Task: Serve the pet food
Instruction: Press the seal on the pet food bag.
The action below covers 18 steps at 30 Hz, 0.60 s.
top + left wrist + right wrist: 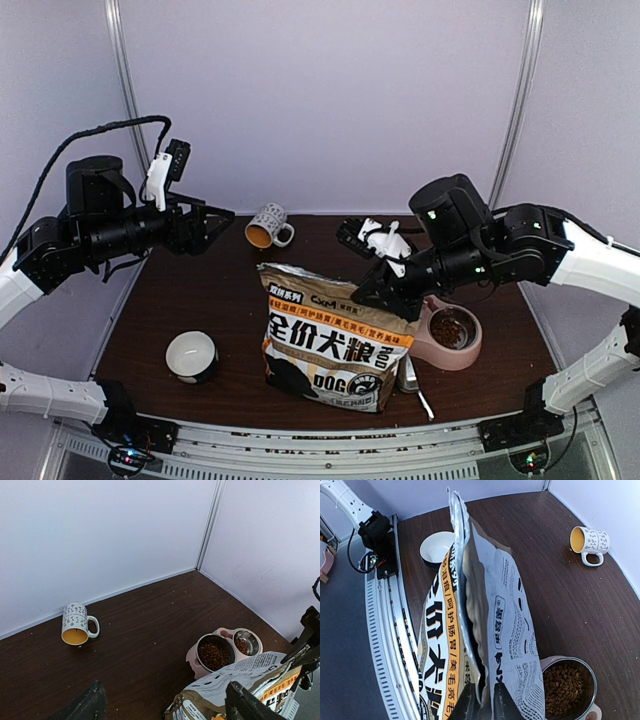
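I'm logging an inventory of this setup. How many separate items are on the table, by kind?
mug: 1
white bowl: 1
pink double bowl, with pet food in it: 1
printed bag: 1
metal spoon: 1
Total: 5

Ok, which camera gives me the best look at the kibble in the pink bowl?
Left wrist: both steel cups of the pink bowl show unobstructed, kibble in each. Top external shows one cup's kibble, small; right wrist shows one cup, partly behind the bag.
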Tool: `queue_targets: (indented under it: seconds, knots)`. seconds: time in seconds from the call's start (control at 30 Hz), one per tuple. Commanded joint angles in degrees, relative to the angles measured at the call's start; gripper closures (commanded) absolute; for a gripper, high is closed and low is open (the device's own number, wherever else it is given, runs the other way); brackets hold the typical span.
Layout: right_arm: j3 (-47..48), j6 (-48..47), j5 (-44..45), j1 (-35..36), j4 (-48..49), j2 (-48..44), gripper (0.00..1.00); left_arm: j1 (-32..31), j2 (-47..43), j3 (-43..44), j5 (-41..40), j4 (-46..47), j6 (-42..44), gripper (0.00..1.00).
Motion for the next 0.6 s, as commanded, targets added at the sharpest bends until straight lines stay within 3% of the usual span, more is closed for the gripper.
queue_targets:
  seconds: [0.0, 0.4, 0.53, 0.57]
  knots:
    - [0.7, 1.0, 0.8, 0.0, 3.9, 0.6, 0.82, 0.4, -0.5, -0.3, -0.2, 3.5, -0.1, 0.15]
    - [2.3, 0.1, 0.7, 0.1, 4.0, 3.4, 0.76, 0.4, -1.3, -1.0, -0.2, 3.5, 0.0, 0.15]
    - [3.1, -0.1, 0.7, 0.1, 3.6, 4.1, 0.77, 0.4, -1.5, -1.1, -0.3, 3.6, -0.1, 0.15]
    - [3.4, -0.3, 0.8, 0.2, 3.4, 4.4, 0.81, 0.4, -1.6, -1.1, -0.3, 3.7, 0.0, 0.16]
